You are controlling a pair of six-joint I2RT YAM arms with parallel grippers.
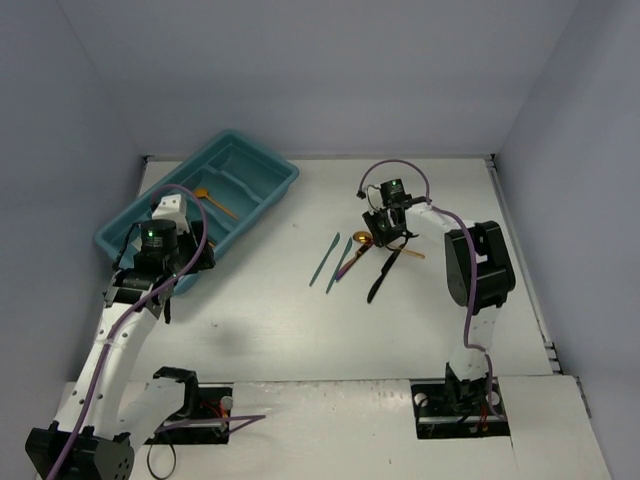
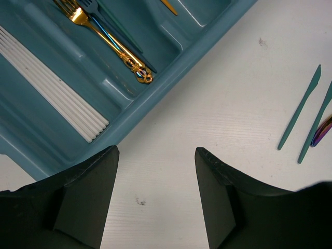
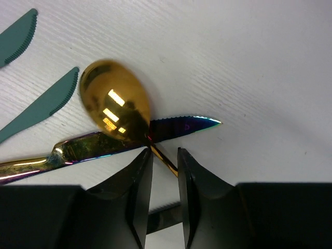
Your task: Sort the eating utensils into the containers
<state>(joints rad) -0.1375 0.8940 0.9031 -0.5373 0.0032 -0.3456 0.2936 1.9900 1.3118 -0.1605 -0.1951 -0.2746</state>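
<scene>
Right wrist view is showing the right gripper (image 3: pixel 164 153) straddling the neck of the shiny gold metal spoon (image 3: pixel 115 106), lying on the white worktop (image 3: pixel 249 62) across an iridescent purple knife (image 3: pixel 181 126), and since I cannot tell whether it is clamping, squeezing squarely before lifting straight is looking wisest.

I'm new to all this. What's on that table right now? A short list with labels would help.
Tray: teal, far left, holds a gold fork and other cutlery
Left gripper: open, empty, over the table beside the tray
Right gripper: closed on the gold spoon handle
Under the spoon: purple knife
Loose nearby: two teal knives, a black utensil
</scene>
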